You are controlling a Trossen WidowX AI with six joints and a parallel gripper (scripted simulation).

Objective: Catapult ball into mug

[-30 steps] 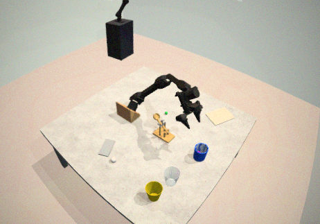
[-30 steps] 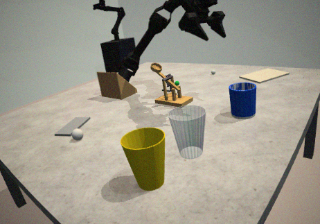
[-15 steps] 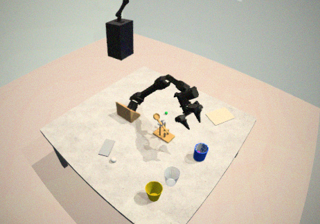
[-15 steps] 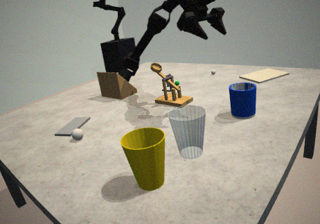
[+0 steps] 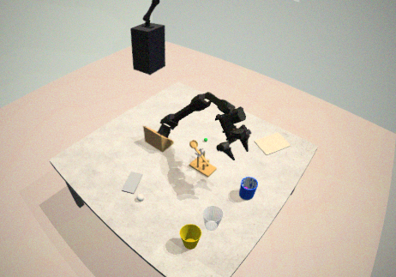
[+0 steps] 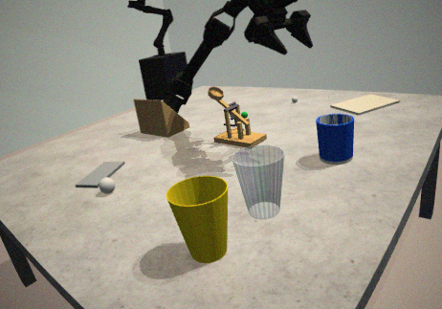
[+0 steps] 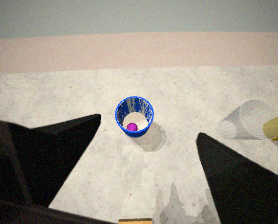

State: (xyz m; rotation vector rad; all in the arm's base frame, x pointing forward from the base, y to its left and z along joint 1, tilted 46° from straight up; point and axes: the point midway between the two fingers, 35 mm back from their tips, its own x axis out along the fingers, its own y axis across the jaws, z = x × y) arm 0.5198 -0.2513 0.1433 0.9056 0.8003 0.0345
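Observation:
The blue mug (image 5: 248, 192) (image 6: 336, 142) (image 7: 126, 106) stands upright on the table. A magenta ball (image 7: 132, 127) lies inside it on the bottom, near the wall. The wooden catapult (image 5: 207, 168) (image 6: 254, 139) stands behind the mug and to its left in the top and exterior views; its arm is raised and its round cup (image 5: 194, 144) (image 6: 215, 93) looks empty. Only an edge of its base (image 7: 135, 221) shows in the wrist view. My gripper (image 5: 240, 155) (image 6: 298, 50) (image 7: 148, 127) is wide open and empty, high above the table, touching neither mug nor catapult.
A clear glass (image 5: 213, 217) (image 6: 262, 182) and a yellow cup (image 5: 190, 238) (image 6: 206, 223) stand at the front. A green ball (image 5: 206, 140) (image 6: 244, 114) is behind the catapult. A white ball (image 5: 141, 198) (image 6: 106, 186) lies by a grey slab (image 5: 132, 183) (image 6: 101, 174). A beige board (image 5: 273, 143) (image 6: 365, 103) lies at right.

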